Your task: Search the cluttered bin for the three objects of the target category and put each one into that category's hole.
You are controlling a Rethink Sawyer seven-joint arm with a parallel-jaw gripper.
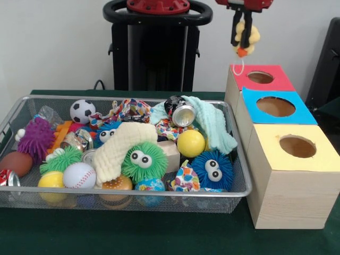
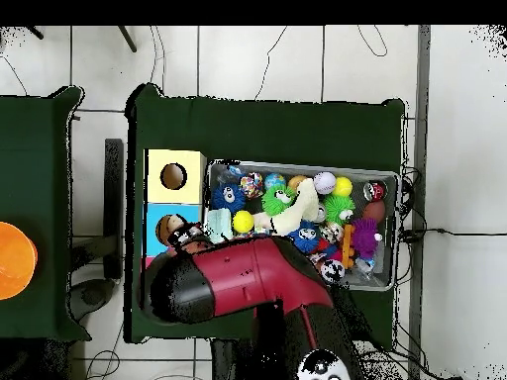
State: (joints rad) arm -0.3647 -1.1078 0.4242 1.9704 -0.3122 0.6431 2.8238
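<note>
My gripper (image 1: pixel 241 42) hangs at the top right of the front view, shut on a yellow toy duck (image 1: pixel 251 36) with an orange beak. A white loop of string (image 1: pixel 239 67) dangles under it. The duck hangs just above and a little left of the hole (image 1: pixel 260 77) in the red-topped box (image 1: pixel 276 84). The bin (image 1: pixel 127 194), a silver wire-mesh basket full of toys, sits left of the boxes. In the overhead view the arm (image 2: pixel 248 277) covers the red box, the gripper (image 2: pixel 185 237) shows by the blue box, and the bin (image 2: pixel 302 166) lies to the right.
A blue-topped box (image 1: pixel 303 114) and a yellow-topped box (image 1: pixel 319 159) stand in a row in front of the red one. The bin holds a green fuzzy ball (image 1: pixel 144 159), a blue fuzzy ball (image 1: pixel 212 169), a yellow ball (image 1: pixel 190 143), a baseball (image 1: pixel 79 175), a can (image 1: pixel 183 114) and cloths.
</note>
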